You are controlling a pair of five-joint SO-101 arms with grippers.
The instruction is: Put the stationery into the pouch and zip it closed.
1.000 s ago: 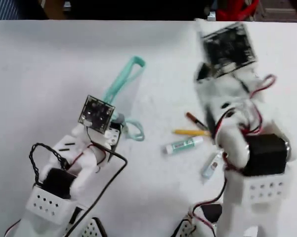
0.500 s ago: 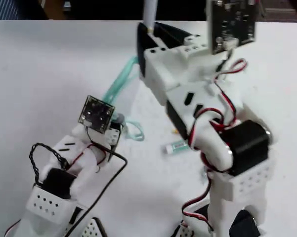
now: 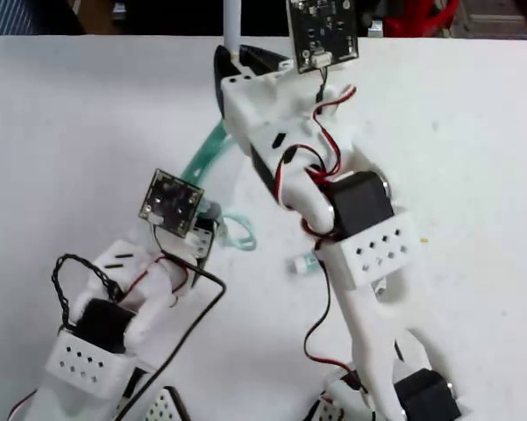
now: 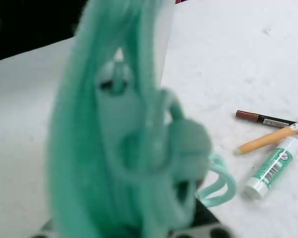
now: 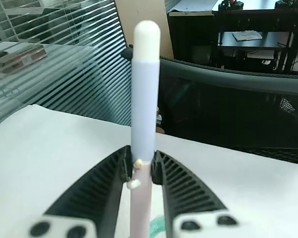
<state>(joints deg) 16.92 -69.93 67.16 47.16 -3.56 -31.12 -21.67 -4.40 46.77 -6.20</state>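
White matte tabletop (image 3: 70, 105); slatted window blinds (image 5: 64, 49) upper left, black mesh chair (image 5: 228, 109) behind. The right gripper (image 5: 141, 161) clamps a pale lilac cylindrical marker (image 5: 145, 99). The left gripper (image 3: 203, 232) is closed on the teal pouch.

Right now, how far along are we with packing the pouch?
Early. Nothing visibly sits in the pouch, which the left hand grips. The right hand holds a white pen upright. The brown pen, pencil and glue stick lie on the table; zipping remains.

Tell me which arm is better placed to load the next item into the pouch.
Right. Its end effector grips a white-capped pen, raised near the pouch's far end; the left end effector sits at its other end.
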